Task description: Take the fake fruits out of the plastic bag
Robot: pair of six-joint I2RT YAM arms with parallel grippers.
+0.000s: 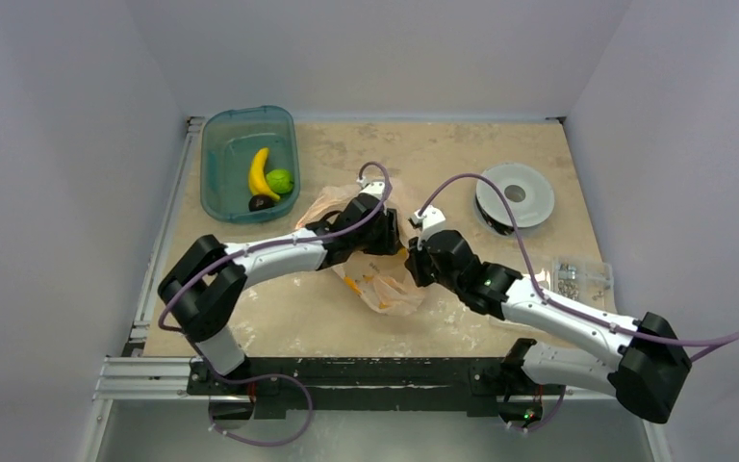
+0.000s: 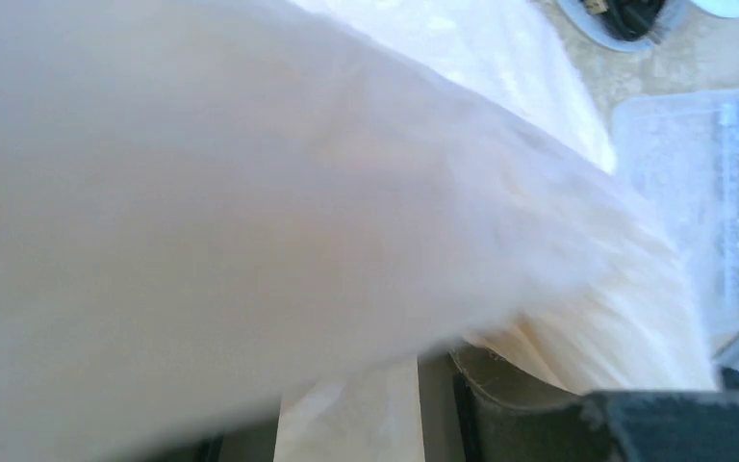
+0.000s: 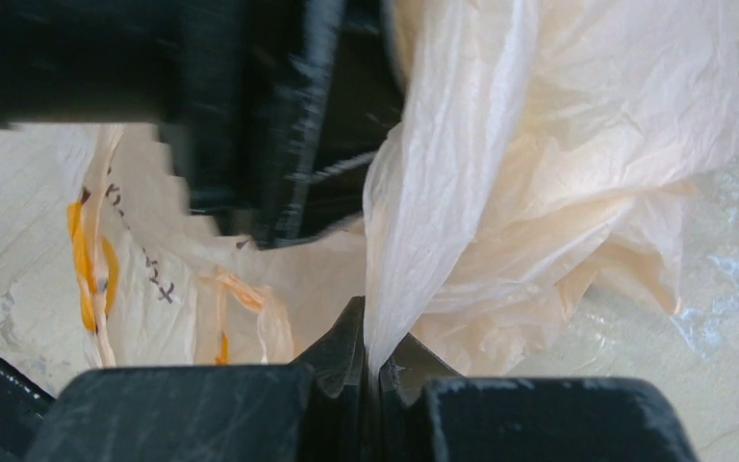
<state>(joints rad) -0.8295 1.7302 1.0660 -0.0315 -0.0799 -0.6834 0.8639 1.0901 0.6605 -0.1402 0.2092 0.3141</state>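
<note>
1. Pinching a fold of the plastic bag [image 3: 539, 144] in my closed right gripper [image 3: 373, 371], mid-table.
2. Bag film partly hides my left gripper [image 1: 382, 234]; I cannot tell whether it grips.
3. The banana [image 1: 259, 173], green fruit [image 1: 280, 180] and dark fruit [image 1: 261, 203] lie in the teal bin [image 1: 214, 135].
4. I cannot see inside the bag, so fruit may remain in it.

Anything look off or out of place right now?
Nothing looks spilled or damaged. One oddity: the plastic bag fills nearly the whole left wrist view; the left pincer is partly open. The right pincer pinches a bag fold.
</note>
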